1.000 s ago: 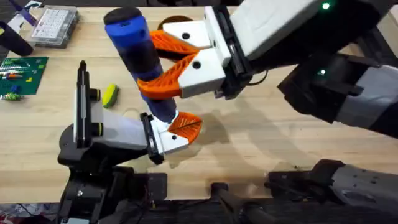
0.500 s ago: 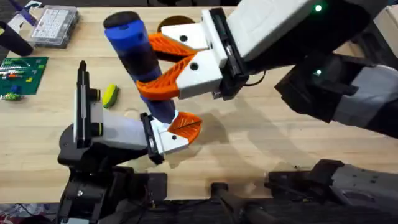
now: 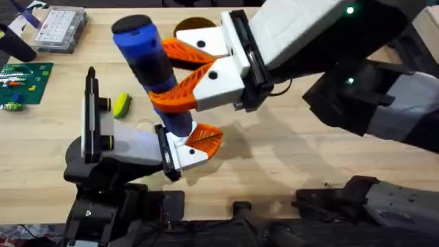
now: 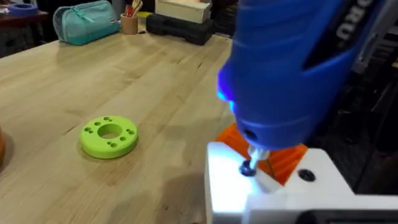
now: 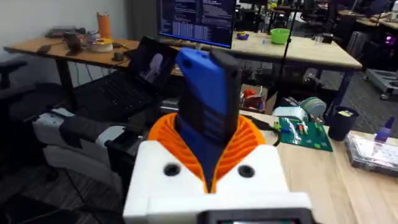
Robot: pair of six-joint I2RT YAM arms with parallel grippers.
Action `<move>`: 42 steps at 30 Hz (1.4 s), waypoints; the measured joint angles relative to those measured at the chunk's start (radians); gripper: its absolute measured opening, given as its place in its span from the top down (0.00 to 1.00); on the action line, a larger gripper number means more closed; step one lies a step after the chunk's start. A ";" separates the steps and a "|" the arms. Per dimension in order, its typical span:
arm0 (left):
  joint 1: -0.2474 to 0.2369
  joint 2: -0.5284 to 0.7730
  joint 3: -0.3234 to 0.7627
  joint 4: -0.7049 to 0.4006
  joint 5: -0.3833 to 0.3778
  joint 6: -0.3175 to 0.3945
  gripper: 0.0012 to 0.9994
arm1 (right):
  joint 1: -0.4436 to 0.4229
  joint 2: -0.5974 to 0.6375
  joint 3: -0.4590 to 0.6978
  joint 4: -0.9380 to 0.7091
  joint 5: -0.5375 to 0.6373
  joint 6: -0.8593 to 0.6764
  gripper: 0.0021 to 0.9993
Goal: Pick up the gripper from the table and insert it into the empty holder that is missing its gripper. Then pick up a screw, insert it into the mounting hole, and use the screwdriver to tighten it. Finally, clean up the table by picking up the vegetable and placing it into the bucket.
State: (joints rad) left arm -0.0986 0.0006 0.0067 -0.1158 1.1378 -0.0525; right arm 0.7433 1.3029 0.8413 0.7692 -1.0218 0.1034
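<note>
Right gripper [image 3: 171, 77]: clamped on the screwdriver [image 3: 149, 65], one orange ribbed finger on each side of the blue barrel, about halfway down it
Screwdriver: held nearly upright, black cap tilted toward the table's far left, thin bit pointing down; from the left wrist its bit tip [image 4: 250, 163] touches a dark screw head on the white block
Gripper piece [image 3: 197, 143]: white base with orange ribbed tip, seated at the end of the holder [image 3: 116, 147], directly under the screwdriver and below the right gripper
Holder: grey-white body on a black base near the table's front left, black end plate against the piece
Vegetable [image 3: 121, 105]: lying on the table just beyond the holder, left of the screwdriver, apart from the right gripper
Bucket [image 3: 193, 25]: orange-brown rim behind the right gripper's upper finger
Green disc [image 4: 109, 135]: flat on the bare wood, well apart from the holder
Left gripper: its fingers cannot be made out
</note>
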 joint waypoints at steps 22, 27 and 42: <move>0.000 0.000 0.000 0.000 0.000 0.000 0.98 | 0.000 0.000 0.000 0.000 0.000 -0.007 0.98; 0.000 0.000 0.000 0.000 0.000 0.000 0.98 | 0.000 0.000 -0.001 0.000 0.000 -0.007 0.98; 0.000 0.000 0.000 0.000 0.000 0.000 0.98 | 0.000 0.000 -0.003 -0.003 0.000 -0.017 0.98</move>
State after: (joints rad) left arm -0.0986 0.0006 0.0067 -0.1158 1.1378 -0.0525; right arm 0.7433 1.3032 0.8383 0.7666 -1.0218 0.0864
